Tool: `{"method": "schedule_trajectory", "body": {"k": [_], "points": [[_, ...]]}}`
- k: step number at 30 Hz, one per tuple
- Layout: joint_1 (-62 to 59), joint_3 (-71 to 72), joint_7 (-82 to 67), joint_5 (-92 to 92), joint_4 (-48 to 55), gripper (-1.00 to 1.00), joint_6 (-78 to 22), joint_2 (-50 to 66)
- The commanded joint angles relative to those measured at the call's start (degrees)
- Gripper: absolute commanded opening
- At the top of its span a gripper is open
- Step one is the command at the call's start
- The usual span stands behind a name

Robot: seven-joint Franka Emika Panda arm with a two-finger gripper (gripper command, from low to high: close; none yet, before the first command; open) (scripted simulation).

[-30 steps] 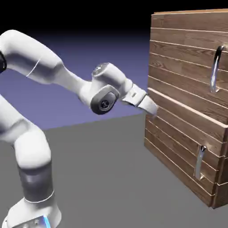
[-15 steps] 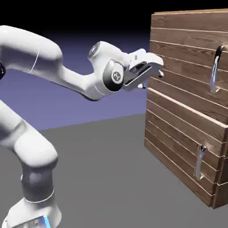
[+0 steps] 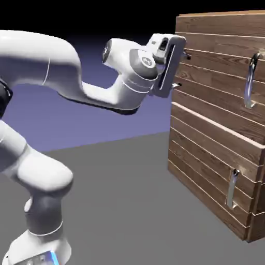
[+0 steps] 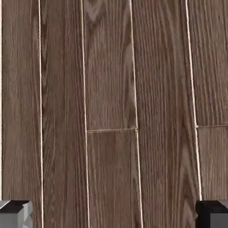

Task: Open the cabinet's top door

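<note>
The cabinet is a large box of horizontal brown planks with pale seams, standing at the right of the exterior view on the flat grey table. Its top door is the taller plank panel on the upper front and sits flush and closed, carrying a long curved silver handle near its right side. Below it, the lower panel bears a short straight handle. Behind everything a plain blue-violet backdrop fades to black. The glossy white arm reaches across to the cabinet's left front edge. The end effector is spread wide, empty, its fingertips at the far corners of the hand view, pointing at the top door's planks, well apart from the curved handle.
</note>
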Motion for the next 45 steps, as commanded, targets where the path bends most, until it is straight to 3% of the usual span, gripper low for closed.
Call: {"method": "schedule_trajectory", "body": {"k": [1, 32, 41, 42, 45], "points": [[0.98, -1.04, -0.79, -2.5, 0.76, 0.0, 0.05, -0.16], [31.16, -33.38, -25.3, -79.74, 24.4, 0.0, 1.7, -5.18], [43.79, -42.77, -25.27, -79.92, 33.32, 0.0, 1.79, -2.78], [43.79, -42.77, -25.27, -79.92, 33.32, -1.0, 1.79, -2.78], [39.64, -39.94, -23.01, -80.24, 30.53, -1.0, 0.49, -1.36]]}}
